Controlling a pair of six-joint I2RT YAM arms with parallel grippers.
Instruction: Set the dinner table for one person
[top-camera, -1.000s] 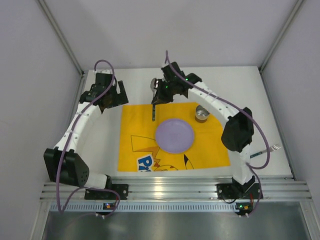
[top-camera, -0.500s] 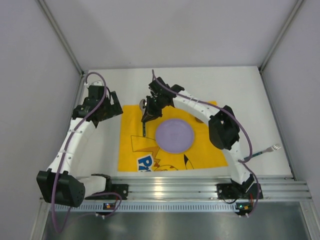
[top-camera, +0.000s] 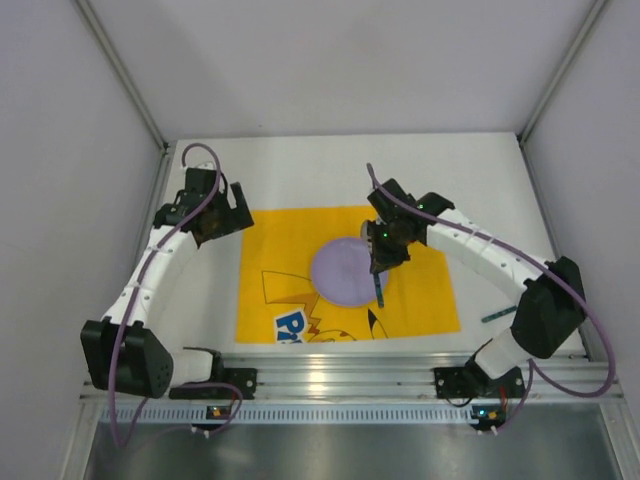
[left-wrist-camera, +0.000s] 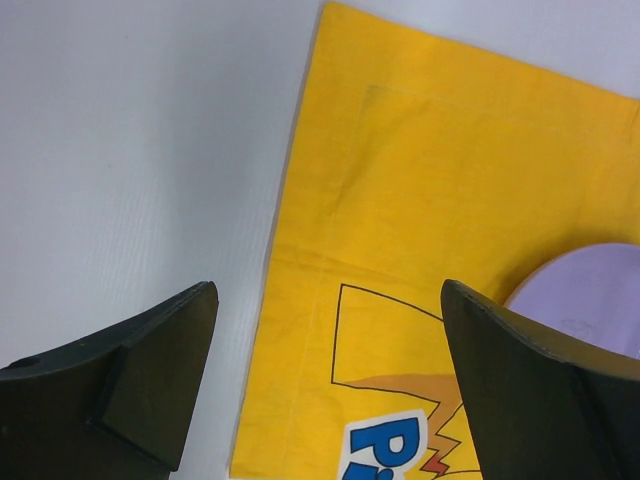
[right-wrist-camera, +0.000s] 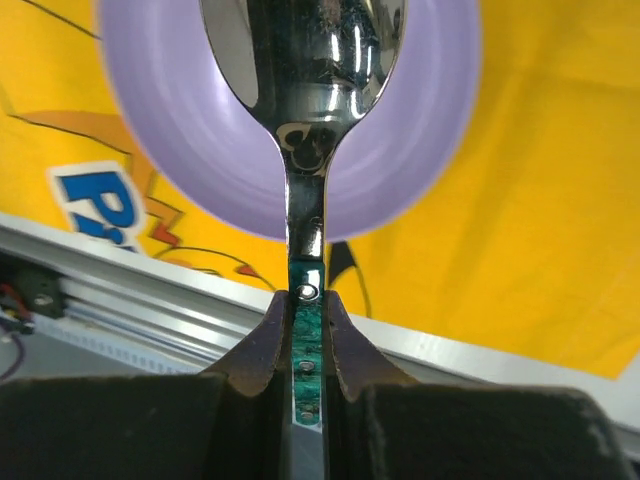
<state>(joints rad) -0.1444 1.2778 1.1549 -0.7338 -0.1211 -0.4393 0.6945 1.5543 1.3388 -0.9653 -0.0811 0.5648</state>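
Observation:
My right gripper (top-camera: 384, 245) (right-wrist-camera: 306, 298) is shut on the green handle of a metal spoon (top-camera: 378, 288) (right-wrist-camera: 305, 60). It holds the spoon above the right side of the purple plate (top-camera: 340, 270) (right-wrist-camera: 430, 150). The plate lies on the yellow cartoon mat (top-camera: 290, 240) (right-wrist-camera: 540, 220) (left-wrist-camera: 420, 180). The mat lies on the white dinner table (top-camera: 480, 180) (left-wrist-camera: 130, 150). My left gripper (top-camera: 215, 215) (left-wrist-camera: 328, 292) is open and holds nothing. It hovers over the mat's left edge, near the back left corner.
A teal-handled utensil (top-camera: 497, 314) lies on the table to the right of the mat, partly hidden by my right arm. The aluminium rail (top-camera: 350, 375) (right-wrist-camera: 100, 310) runs along the near edge. Grey walls enclose the table.
My right arm has carried the spoon from the mat's back left across to the plate's right side. The left gripper has shifted only slightly and stays open.

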